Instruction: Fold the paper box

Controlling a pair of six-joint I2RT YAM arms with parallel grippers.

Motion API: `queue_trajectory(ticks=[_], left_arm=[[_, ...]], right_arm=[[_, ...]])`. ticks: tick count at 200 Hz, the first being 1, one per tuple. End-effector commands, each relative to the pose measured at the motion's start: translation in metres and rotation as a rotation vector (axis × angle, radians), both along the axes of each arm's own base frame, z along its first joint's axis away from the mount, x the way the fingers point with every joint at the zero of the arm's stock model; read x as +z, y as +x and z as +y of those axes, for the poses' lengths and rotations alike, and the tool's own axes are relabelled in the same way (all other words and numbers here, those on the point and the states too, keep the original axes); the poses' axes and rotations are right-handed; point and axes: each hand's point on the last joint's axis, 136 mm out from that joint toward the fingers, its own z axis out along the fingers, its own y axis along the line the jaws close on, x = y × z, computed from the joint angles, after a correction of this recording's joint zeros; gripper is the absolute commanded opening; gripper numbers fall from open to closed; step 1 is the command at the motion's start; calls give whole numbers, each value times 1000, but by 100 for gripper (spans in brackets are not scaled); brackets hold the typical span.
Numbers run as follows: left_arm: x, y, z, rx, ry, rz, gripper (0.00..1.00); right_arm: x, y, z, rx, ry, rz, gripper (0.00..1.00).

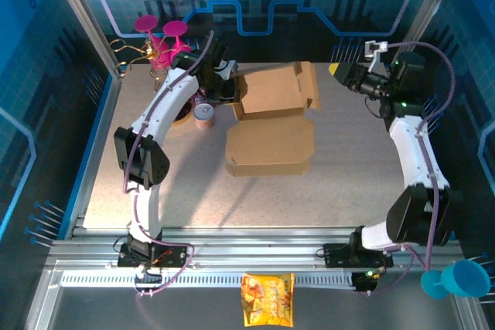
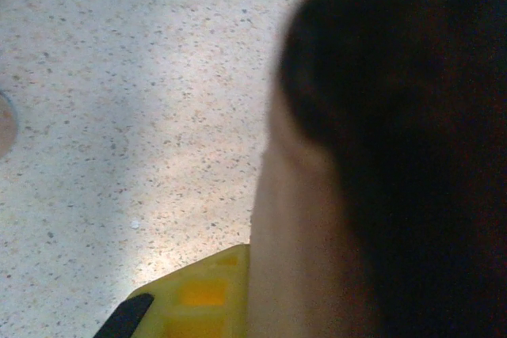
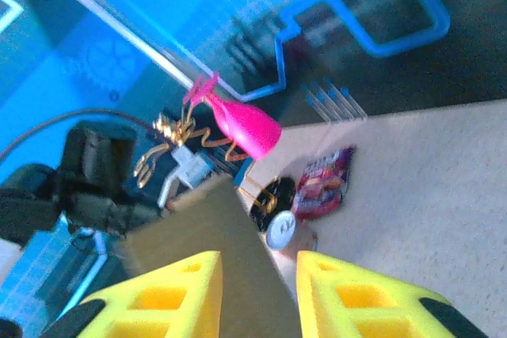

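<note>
The paper box (image 1: pixel 271 144) is lying near the middle of the table (image 1: pixel 356 183), its near panel flat and its far panel tilting up. The left gripper (image 1: pixel 233 87) is reaching in from the far left and pinching that raised panel's left edge. In its wrist view blurred brown cardboard is sitting right against a yellow finger (image 2: pixel 198 298). The right gripper (image 3: pixel 257 298) is hovering just beside the box's far right corner, jaws spread apart, with cardboard showing in the gap. A small can (image 1: pixel 203 113) is standing just left of the box.
</note>
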Motion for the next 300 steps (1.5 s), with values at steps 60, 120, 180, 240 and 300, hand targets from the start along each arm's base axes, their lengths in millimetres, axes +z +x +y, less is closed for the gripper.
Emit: queue_trajectory(ticks=[60, 120, 180, 240, 300], left_arm=[[-9, -7, -7, -66, -46, 55, 0], [-6, -7, -6, -47, -43, 56, 0], [-4, -9, -9, -51, -42, 55, 0], [2, -13, -13, -61, -43, 44, 0], [7, -17, -14, -63, -32, 29, 0]], right_arm=[[-32, -34, 57, 245, -132, -52, 33], [-24, -42, 61, 182, -260, -94, 36], [-10, -48, 67, 149, -334, -140, 43], [-29, -41, 79, 173, -414, -106, 43], [-42, -26, 82, 81, -590, -78, 44]])
